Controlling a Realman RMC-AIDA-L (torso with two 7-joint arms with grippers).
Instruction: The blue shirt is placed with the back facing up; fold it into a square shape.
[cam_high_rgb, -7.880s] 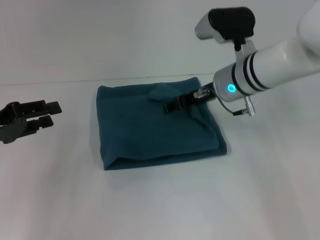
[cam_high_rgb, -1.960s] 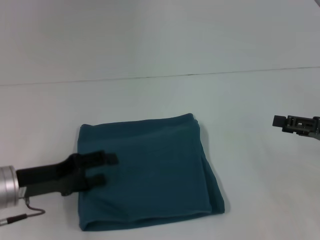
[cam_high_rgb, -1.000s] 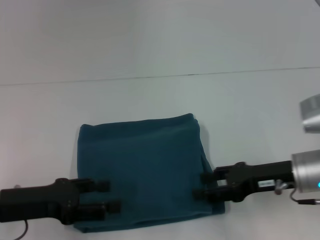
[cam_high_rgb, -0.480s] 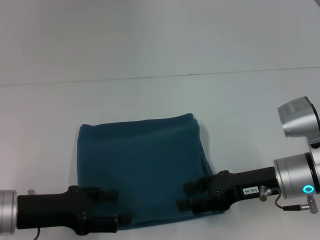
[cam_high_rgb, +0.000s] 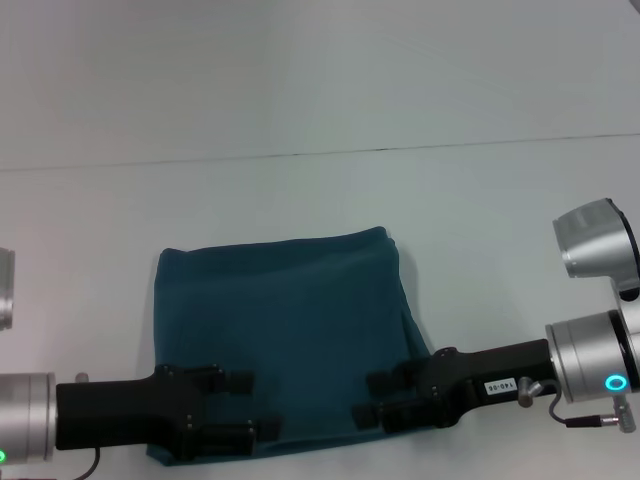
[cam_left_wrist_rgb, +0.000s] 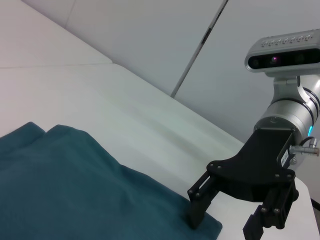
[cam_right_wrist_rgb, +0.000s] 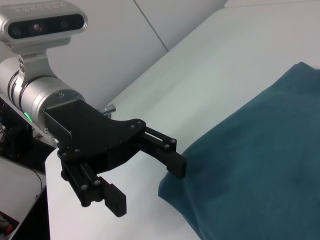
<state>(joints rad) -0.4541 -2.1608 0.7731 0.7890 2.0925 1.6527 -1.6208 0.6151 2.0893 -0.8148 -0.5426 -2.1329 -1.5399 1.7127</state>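
White table (cam_high_rgb: 300, 190), folded blue shirt (cam_high_rgb: 285, 320) lying flat

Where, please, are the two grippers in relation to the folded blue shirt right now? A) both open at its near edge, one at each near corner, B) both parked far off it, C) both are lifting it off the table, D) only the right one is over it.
A: the left gripper and right gripper stand open at opposite near corners of the blue shirt, which lies flat.
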